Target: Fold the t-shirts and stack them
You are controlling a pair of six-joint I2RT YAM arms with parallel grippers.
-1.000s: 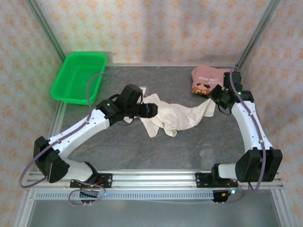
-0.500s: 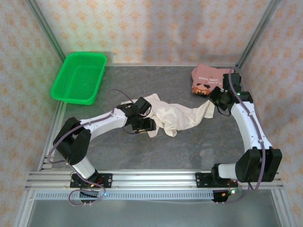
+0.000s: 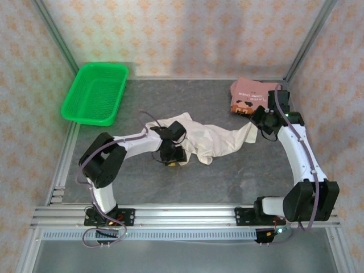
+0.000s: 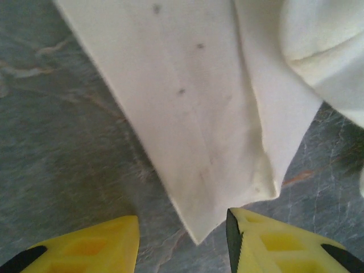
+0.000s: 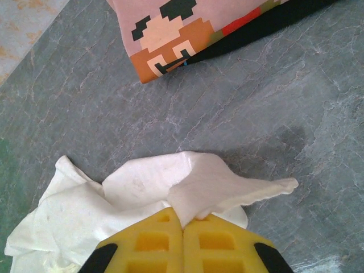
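A crumpled cream-white t-shirt lies mid-table. My left gripper points down at its near-left corner. In the left wrist view that gripper is open, and the corner of the cream t-shirt reaches between its yellow fingertips without being pinched. My right gripper is shut on the shirt's right end, and its wrist view shows the gripper pinching a fold of the cream t-shirt. At the back right lies a folded pink printed t-shirt on a black t-shirt.
A green mesh basket sits at the back left corner. Metal frame posts rise at the table's back corners. Bare grey tabletop stretches in front of the cream shirt.
My left arm has folded back and swung its gripper down from above the cream shirt to the near-left corner, with the jaws narrowing. The right arm has stayed still.
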